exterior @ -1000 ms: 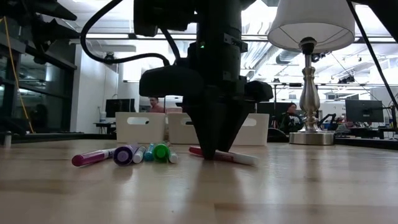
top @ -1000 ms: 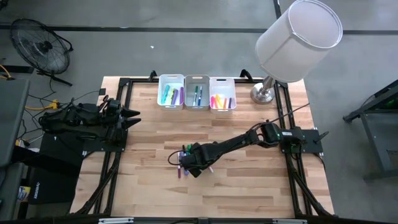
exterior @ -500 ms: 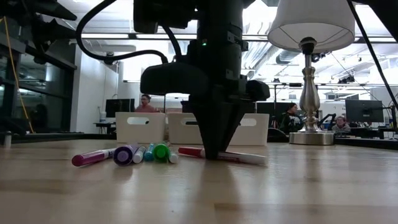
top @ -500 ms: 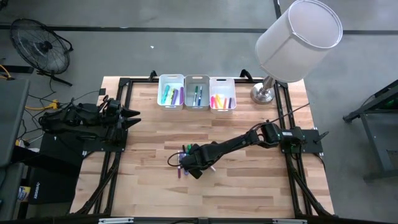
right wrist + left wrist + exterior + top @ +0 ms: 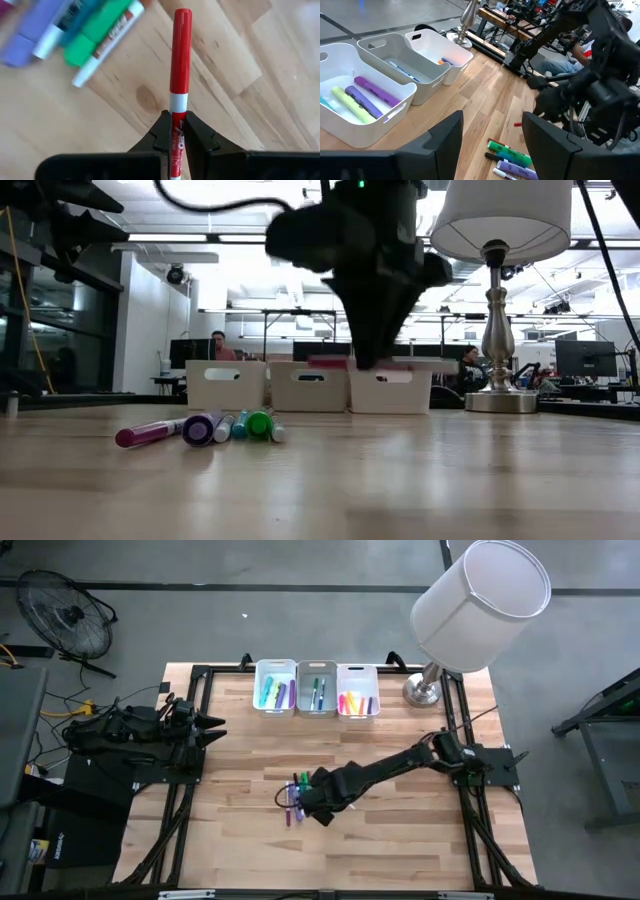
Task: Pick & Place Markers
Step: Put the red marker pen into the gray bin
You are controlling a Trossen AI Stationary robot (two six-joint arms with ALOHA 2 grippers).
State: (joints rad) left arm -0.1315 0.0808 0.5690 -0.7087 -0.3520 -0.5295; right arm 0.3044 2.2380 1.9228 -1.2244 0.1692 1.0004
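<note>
Right gripper (image 5: 172,131): jaws pinch 1 red marker (image 5: 179,65)
Left gripper (image 5: 492,145): jaws spread, idle
Advice: we keep marker level between jaws

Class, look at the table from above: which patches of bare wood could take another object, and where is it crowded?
Bare wood lies between the bins and the right claw, along the near table edge, and on the left by the parked left claw. It is crowded around the loose markers, and by the lamp at the far right corner.
</note>
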